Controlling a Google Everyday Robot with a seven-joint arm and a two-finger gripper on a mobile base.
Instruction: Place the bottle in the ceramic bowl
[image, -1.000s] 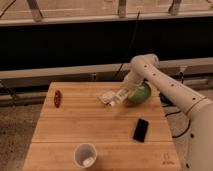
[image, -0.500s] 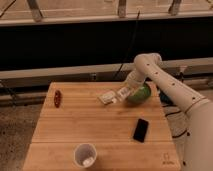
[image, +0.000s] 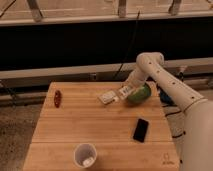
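Gripper (image: 126, 90): was seen at the far right of the table, at the left edge of the bowl, clenched on the bottle.
Bottle (image: 125, 91): was held tilted at the bowl's left rim; its label and pale body were seen just beside the green glaze, not yet inside.
Bowl (image: 140, 94): a green bowl was found at the right rear of the table (image: 95, 125), partly hidden by the arm.
Change: over the last second the bottle was carried from beside the packet toward the bowl, so that a gap was opened between bottle and packet.
Meaning for the task: the carry was judged nearly complete; the bottle was still to be brought over the bowl's opening and let go.
Packet (image: 106, 97): a small white packet was left lying on the wood just left of the gripper.
Phone (image: 141, 130): a dark phone was seen lying flat toward the front right.
Cup (image: 85, 155): a white cup was seen at the front edge, well apart from the bowl.
Red object (image: 58, 98): a small reddish thing was seen at the left rear; what it was could not be told.
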